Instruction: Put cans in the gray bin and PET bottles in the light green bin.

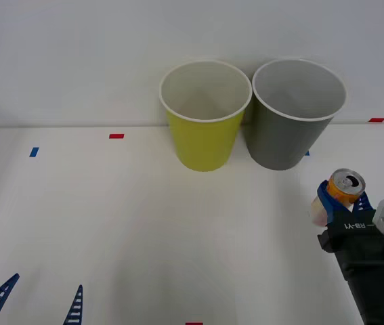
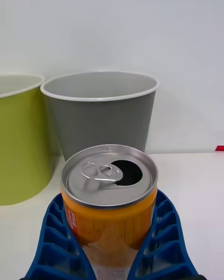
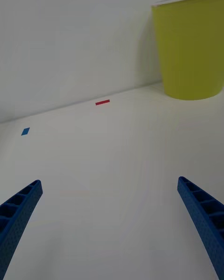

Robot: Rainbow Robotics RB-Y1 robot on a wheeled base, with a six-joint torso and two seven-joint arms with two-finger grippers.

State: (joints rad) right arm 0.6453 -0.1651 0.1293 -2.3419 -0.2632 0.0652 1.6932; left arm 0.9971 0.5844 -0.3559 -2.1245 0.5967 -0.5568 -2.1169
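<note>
— Status of the right end effector [image 1: 340,200]?

— Clenched on the orange can [image 1: 345,187]. Its blue ribbed fingers [image 2: 161,233] press against both sides of the can body. The can is upright, silver top facing up, pull-tab hole open. It is at the right side of the desk [image 1: 144,223], in front of the gray bin [image 1: 293,118] and apart from it. Whether the can's base rests on the desk, I cannot tell.

— And the bins?

— Both stand upright at the far edge of the desk, against the wall. The light green bin [image 1: 204,115] is on the left, the gray bin just beside it on the right; their white rims are close together or touching. I see nothing inside either, though the bottoms are partly hidden.

— Left end effector [image 1: 36,305]?

— Released, fingers spread wide, raised above the near left of the desk, grasping nothing. It is well apart from the bins and the can.

— Other items?

— Small red tape marks [image 1: 116,136] and two blue tape marks [image 1: 34,152] on the desk surface.
</note>
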